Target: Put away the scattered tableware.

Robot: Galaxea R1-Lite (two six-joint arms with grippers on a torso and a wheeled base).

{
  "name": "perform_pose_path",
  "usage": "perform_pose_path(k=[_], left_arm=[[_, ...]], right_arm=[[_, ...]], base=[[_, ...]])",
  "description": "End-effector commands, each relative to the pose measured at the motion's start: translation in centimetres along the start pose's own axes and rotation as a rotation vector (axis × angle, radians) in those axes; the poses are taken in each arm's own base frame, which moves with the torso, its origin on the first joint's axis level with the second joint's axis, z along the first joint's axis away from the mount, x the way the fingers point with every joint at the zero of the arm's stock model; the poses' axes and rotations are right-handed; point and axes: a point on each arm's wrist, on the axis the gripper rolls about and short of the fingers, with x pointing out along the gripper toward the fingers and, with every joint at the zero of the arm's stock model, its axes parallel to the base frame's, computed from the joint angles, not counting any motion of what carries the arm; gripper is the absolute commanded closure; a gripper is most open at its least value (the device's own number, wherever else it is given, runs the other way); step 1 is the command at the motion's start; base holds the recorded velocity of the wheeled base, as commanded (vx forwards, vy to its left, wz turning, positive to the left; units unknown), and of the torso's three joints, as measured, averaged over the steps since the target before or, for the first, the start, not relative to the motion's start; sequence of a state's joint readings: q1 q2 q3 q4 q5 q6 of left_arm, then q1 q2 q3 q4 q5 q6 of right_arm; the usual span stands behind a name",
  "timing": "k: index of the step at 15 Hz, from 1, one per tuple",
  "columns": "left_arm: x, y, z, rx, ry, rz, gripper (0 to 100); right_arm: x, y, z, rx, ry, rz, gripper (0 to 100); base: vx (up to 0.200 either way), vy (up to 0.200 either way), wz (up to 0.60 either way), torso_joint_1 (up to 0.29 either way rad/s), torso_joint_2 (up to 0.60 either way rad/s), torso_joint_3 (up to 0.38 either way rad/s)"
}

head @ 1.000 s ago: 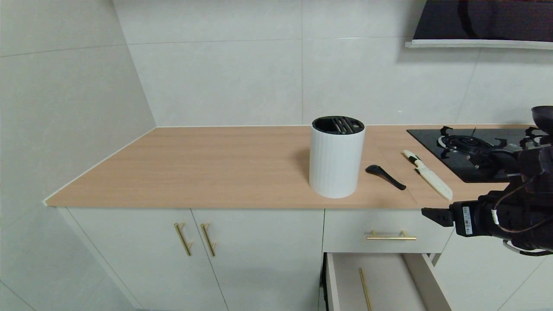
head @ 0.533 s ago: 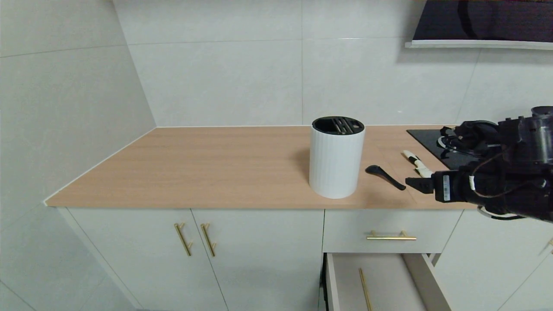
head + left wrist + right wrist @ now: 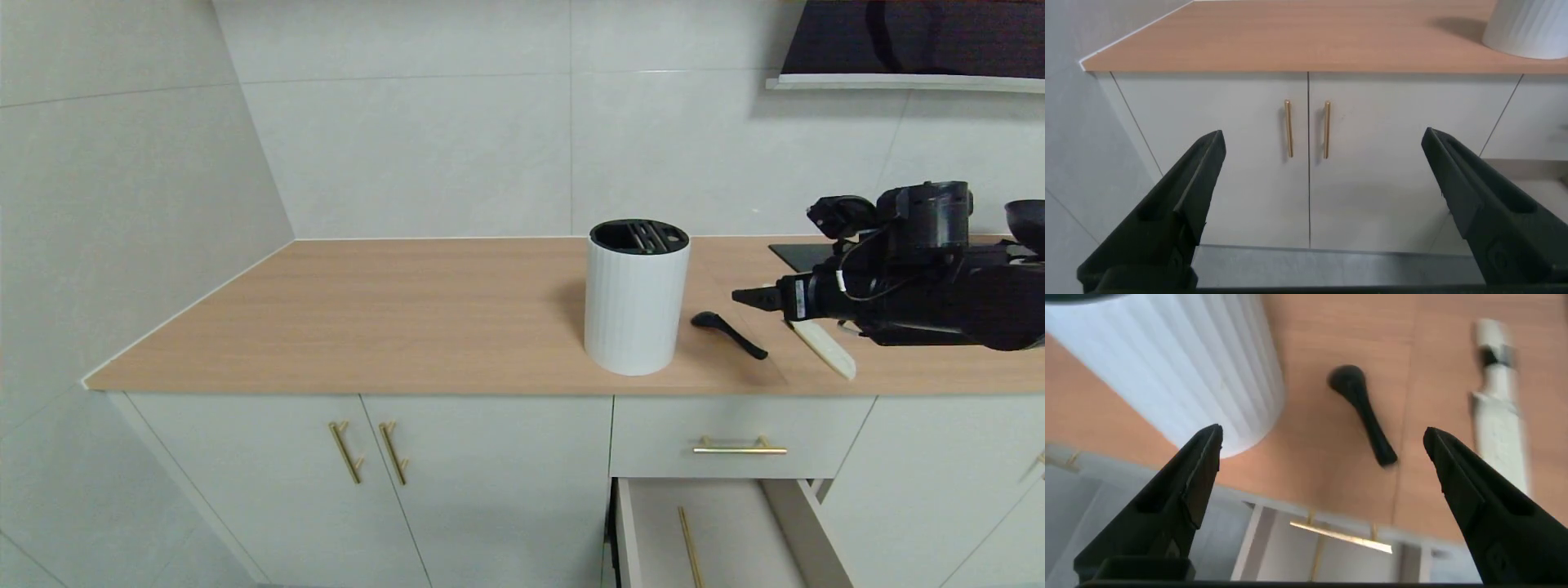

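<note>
A white ribbed utensil holder (image 3: 637,298) with a black slotted top stands on the wooden counter (image 3: 408,318). Just right of it lies a black spoon (image 3: 728,333), and further right a white knife (image 3: 824,347) whose handle end is hidden behind my right arm. My right gripper (image 3: 747,298) hovers above the counter over the knife, just right of the spoon. In the right wrist view this gripper (image 3: 1323,441) is open and holds nothing, with the holder (image 3: 1184,367), spoon (image 3: 1364,416) and knife (image 3: 1498,416) below it. My left gripper (image 3: 1323,143) is open, low before the cabinet doors (image 3: 1306,129).
A black hob (image 3: 796,255) sits at the counter's far right, mostly behind my right arm. Under the counter a drawer with a gold handle (image 3: 739,447) is closed, and the one below it (image 3: 710,531) is pulled out. Tiled walls bound the back and left.
My right arm has risen from below the counter's front edge and swung left and back, ending above the counter over the knife. The tableware has not moved.
</note>
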State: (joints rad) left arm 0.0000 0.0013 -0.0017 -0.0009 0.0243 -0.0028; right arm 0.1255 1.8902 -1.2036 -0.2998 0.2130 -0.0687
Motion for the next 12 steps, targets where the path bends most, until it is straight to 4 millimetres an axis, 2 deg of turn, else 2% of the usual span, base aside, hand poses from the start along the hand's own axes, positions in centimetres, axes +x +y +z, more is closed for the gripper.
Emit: perform_pose_path(k=[1,5,7,12], left_arm=[[0.0,0.0,0.0,0.0,0.001,0.0,0],[0.0,0.0,0.0,0.0,0.0,0.0,0],[0.0,0.0,0.0,0.0,0.0,0.0,0],[0.0,0.0,0.0,0.0,0.0,0.0,0]], right_arm=[[3.6,-1.7,-2.9,-0.012,0.041,-0.014,0],[6.7,-3.3,-5.3,-0.026,-0.052,-0.042,0],[7.8,-4.1,-6.7,-0.02,-0.042,-0.051,0],[8.8,-4.8,-8.2,-0.017,-0.005,-0.054,0]], base=[[0.0,0.0,0.0,0.0,0.0,0.0],[0.0,0.0,0.0,0.0,0.0,0.0],[0.0,0.0,0.0,0.0,0.0,0.0],[0.0,0.0,0.0,0.0,0.0,0.0]])
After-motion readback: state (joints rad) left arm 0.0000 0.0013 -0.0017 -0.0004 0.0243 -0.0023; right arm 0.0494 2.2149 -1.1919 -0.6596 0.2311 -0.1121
